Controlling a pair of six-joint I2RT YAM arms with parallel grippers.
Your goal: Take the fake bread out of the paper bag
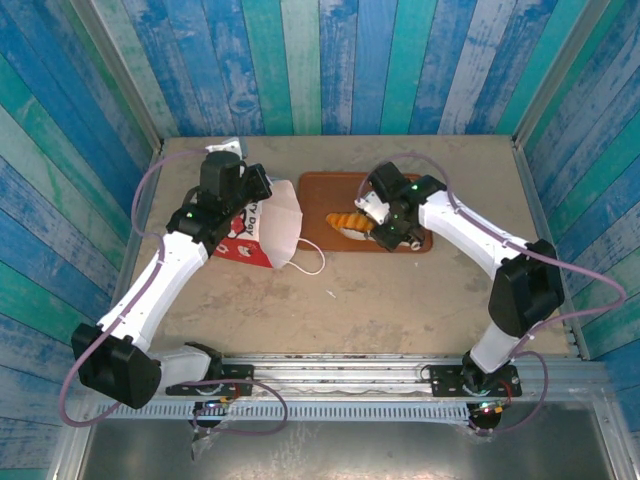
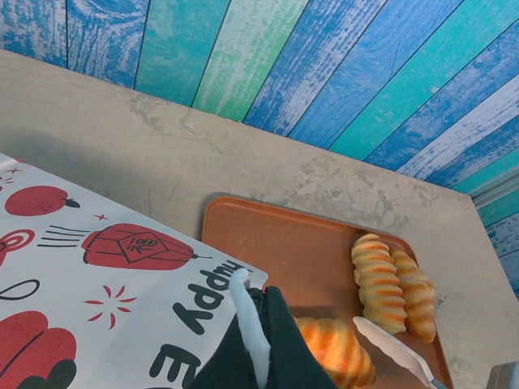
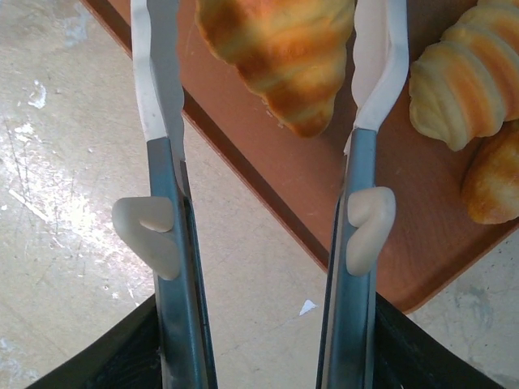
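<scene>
The paper bag, white with red prints, lies on its side left of the tray, mouth toward it. My left gripper is shut on the bag's rim and white loop handle; the bag's printed side fills the lower left of the left wrist view. One golden croissant of the fake bread lies on the brown tray between the long white-tipped fingers of my right gripper, which stands open with a gap at the left finger. Two more croissants lie beside it.
The tray sits at the back middle of the beige table. Blue plank walls close in the back and both sides. The bag's other handle loop trails toward the table's middle.
</scene>
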